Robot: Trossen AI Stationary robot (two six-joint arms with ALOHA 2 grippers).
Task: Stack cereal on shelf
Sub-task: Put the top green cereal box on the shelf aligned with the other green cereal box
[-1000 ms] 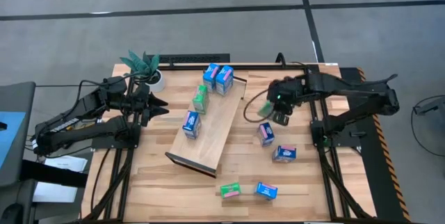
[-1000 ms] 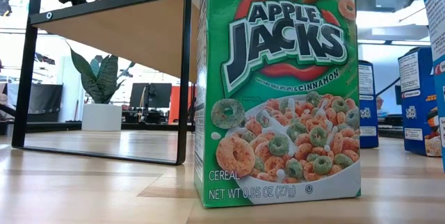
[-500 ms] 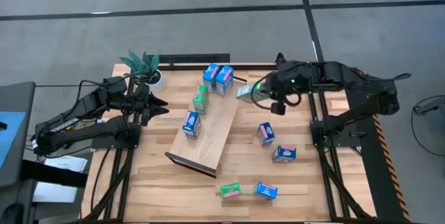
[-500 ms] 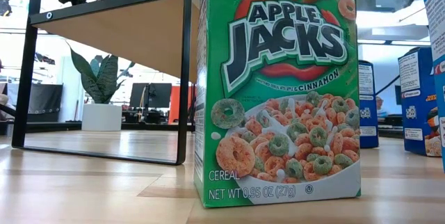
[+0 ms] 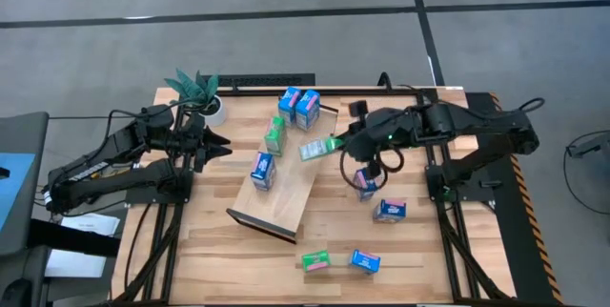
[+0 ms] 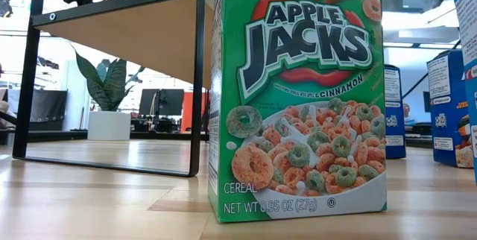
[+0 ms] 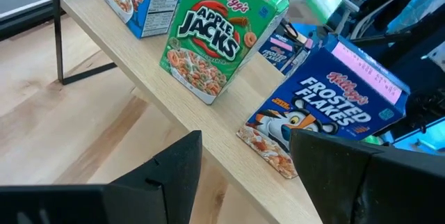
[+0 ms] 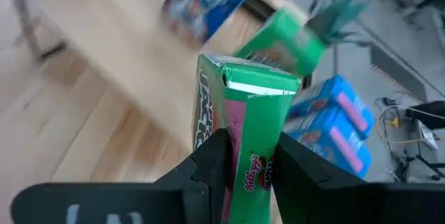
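The shelf (image 5: 291,183), a light-wood board with dark ends, lies slantwise mid-table. On it stand two blue cereal cartons (image 5: 298,107), a green one (image 5: 274,135) and a blue one (image 5: 262,170). My right gripper (image 5: 334,143) is shut on a green cereal carton (image 5: 314,149) above the shelf's right edge. My left gripper (image 5: 217,145) waits open left of the shelf, and its wrist view looks at the shelved green carton (image 7: 215,40) and blue carton (image 7: 327,113). Loose cartons lie on the table at the right and near side. My right gripper pinches the green carton's two broad faces (image 8: 247,165) between its two fingers (image 8: 208,165). The fingers come from the table's right, slanting down. The carton juts out past the fingertips, its end flap (image 8: 257,85) away from the gripper, lifted clear of the table and shelf.
Two blue cartons (image 5: 365,183) (image 5: 389,211) lie right of the shelf. A green one (image 5: 316,261) and a blue one (image 5: 364,261) lie near the front edge. A potted plant (image 5: 200,95) stands at the far left. In the low view a green carton (image 6: 298,98) stands close up.
My right gripper has carried the green carton up and toward the table's left, from right of the shelf to above its right edge, and has rolled its wrist, so the carton has turned about in the hold.
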